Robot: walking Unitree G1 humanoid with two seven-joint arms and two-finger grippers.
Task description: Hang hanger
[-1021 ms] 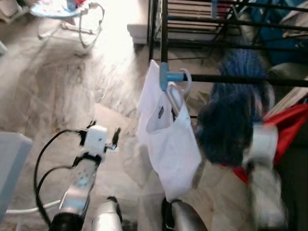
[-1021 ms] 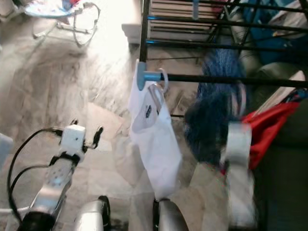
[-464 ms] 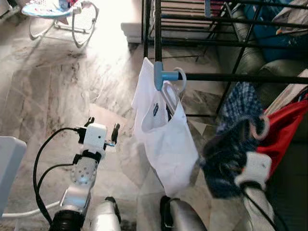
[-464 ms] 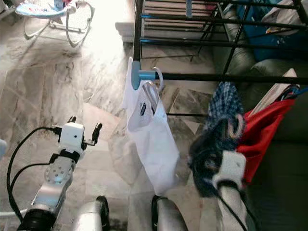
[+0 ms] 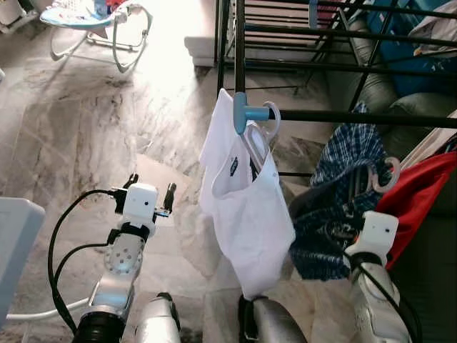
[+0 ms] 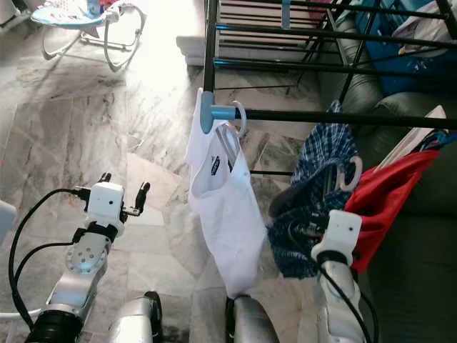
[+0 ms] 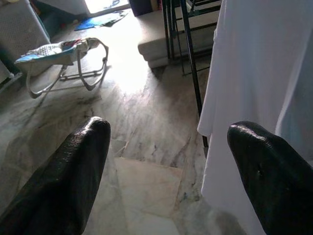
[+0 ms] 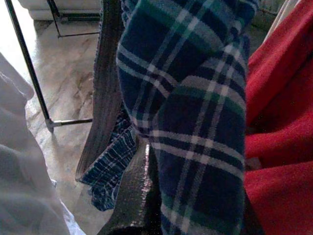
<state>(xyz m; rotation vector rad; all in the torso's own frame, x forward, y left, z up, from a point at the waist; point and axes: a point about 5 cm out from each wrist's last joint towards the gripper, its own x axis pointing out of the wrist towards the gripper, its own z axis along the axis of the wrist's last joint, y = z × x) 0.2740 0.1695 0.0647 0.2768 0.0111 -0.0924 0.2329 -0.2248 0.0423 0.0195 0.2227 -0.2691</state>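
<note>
While I stand before a black clothes rack (image 5: 343, 116), my right hand (image 6: 330, 230) is raised below its front bar, closed on a hanger (image 5: 378, 175) that carries a blue plaid shirt (image 5: 343, 207). The hanger's pale hook curls up just under the bar, not yet over it. In my right wrist view the plaid cloth (image 8: 195, 112) drapes over one dark finger (image 8: 134, 196), with a red garment (image 8: 279, 127) just beside it.

To the left of the plaid shirt, a white shirt (image 5: 246, 207) hangs on its own hanger from the bar, next to a blue joint (image 5: 246, 113) at the rack's upright post.

My left hand (image 5: 150, 194) is held out low over the grey marble floor (image 5: 93, 136), apart from the rack. Its two black fingers (image 7: 73, 171) are spread wide with nothing between them, and the white shirt (image 7: 264, 73) hangs near one side.

A baby bouncer (image 5: 96, 18) sits far back on the floor.
</note>
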